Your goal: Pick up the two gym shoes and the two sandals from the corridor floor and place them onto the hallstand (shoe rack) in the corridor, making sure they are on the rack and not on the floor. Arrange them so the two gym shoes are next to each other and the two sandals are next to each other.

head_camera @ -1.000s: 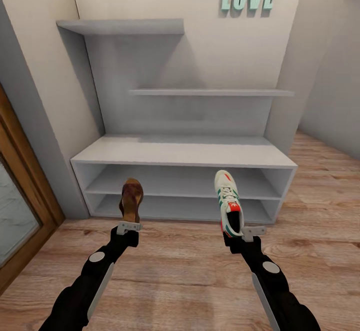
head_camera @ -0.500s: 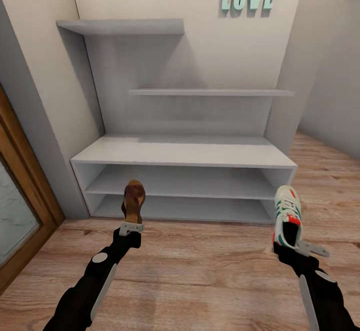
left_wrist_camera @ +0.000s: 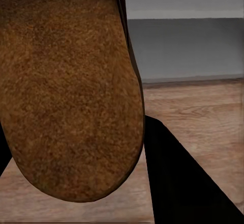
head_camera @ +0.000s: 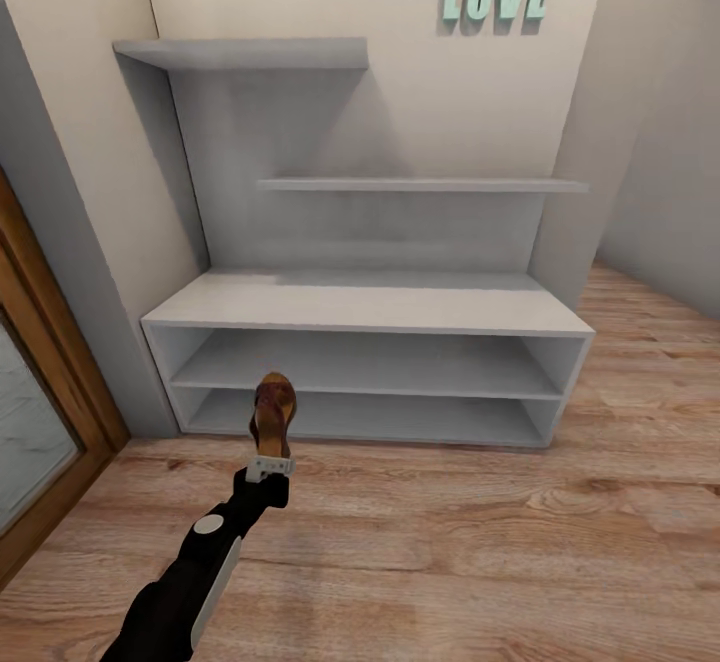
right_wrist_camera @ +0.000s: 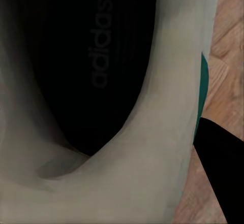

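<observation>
Swung the right arm and its gym shoe outward across the second: from in front of the hallstand's right half, to beside its right end, then out of the head view altogether. In the right wrist view, shoe opening and insole close to the lens, probably gripped as before, one finger visible at the right edge. Nudged the left gripper and its sandal slightly rightward and lower against the lower tier.
</observation>
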You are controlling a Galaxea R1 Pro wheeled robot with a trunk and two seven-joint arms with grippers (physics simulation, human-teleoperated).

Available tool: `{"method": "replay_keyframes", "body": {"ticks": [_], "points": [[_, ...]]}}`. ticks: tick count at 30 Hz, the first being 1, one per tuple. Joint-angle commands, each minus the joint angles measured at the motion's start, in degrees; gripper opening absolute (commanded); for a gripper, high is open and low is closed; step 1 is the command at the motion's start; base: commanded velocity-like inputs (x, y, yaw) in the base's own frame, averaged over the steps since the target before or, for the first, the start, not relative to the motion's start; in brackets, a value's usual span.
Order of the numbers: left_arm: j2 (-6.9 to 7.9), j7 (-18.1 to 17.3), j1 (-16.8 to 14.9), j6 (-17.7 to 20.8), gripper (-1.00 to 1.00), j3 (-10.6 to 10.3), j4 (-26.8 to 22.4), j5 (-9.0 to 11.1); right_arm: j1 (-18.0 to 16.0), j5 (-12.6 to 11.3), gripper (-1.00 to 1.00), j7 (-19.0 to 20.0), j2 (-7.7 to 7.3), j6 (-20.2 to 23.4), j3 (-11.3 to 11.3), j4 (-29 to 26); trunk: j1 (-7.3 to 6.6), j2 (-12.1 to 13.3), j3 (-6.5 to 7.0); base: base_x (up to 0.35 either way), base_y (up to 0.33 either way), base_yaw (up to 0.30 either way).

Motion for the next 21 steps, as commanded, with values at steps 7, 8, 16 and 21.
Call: {"method": "replay_keyframes", "body": {"ticks": [7,8,16,21], "points": [[-0.19,-0.05,-0.11,-0.86,-1.0,0.18,1.2,-0.18,-0.01,-3.4,-1.0,3.78,-8.51,1.8,-5.2,3.06,-0.01,-0.02,-0.06,0.0,0.0,0.0],[-0.19,-0.04,-0.15,-0.84,-1.0,0.2,1.22,-0.18,-0.01,-3.33,-1.0,3.85,-8.64,1.82,-5.44,3.16,-0.01,-0.02,-0.06,0.0,0.0,0.0],[-0.23,0.05,-0.5,-0.4,-1.0,0.24,1.25,-0.19,-0.01,-3.1,-1.0,3.94,-8.86,1.86,-5.84,3.34,-0.01,-0.02,-0.06,0.0,0.0,0.0],[-0.54,0.12,-0.69,2.53,-1.0,0.24,1.21,-0.38,-0.01,-3.09,-1.0,3.91,-8.89,1.84,-5.86,3.33,-0.01,-0.02,-0.06,0.0,0.0,0.0]]}}
